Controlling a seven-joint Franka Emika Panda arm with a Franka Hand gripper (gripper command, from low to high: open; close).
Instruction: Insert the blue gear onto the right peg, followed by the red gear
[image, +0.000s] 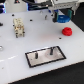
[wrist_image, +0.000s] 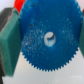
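while gripper (wrist_image: 47, 40) brackets blue gear (wrist_image: 49, 37)

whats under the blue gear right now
In the wrist view the blue gear is above the white table, which also shows through its centre hole. The rest beneath it is covered.

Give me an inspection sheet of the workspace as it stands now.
Surface: white table.
Job's things: wide blue plastic gear between the pincer's green pads; small red plastic gear lying on the table; light grey black-rimmed plate with two grey pins, right peg bare.
Clutter: small beige blocky object.
Grippers: pincer around the blue gear, contact unclear.
Cables: a black one by the gripper.
Surroundings: dark, blurred.
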